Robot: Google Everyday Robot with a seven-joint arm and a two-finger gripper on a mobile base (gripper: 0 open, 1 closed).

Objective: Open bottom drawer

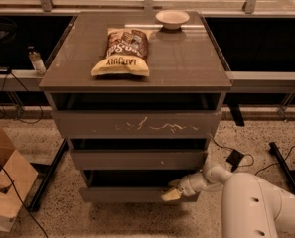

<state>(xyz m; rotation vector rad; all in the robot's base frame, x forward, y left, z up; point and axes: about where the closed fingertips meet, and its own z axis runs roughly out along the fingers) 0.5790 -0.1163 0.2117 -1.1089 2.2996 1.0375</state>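
The bottom drawer (122, 195) is the slim grey-brown front at the foot of the cabinet, below the mid-sized front (137, 158) and the tall scratched front (137, 124). A dark gap shows above it. My gripper (173, 192) reaches in from the lower right on a white arm. Its pale tip sits at the top edge of the bottom drawer front, near the right end, touching or just in front of it.
A chip bag (122, 52) and a white bowl (172, 18) lie on the cabinet top (186, 63). A cardboard box (5, 182) stands on the floor at the left. Cables and black frame legs run along the floor on both sides.
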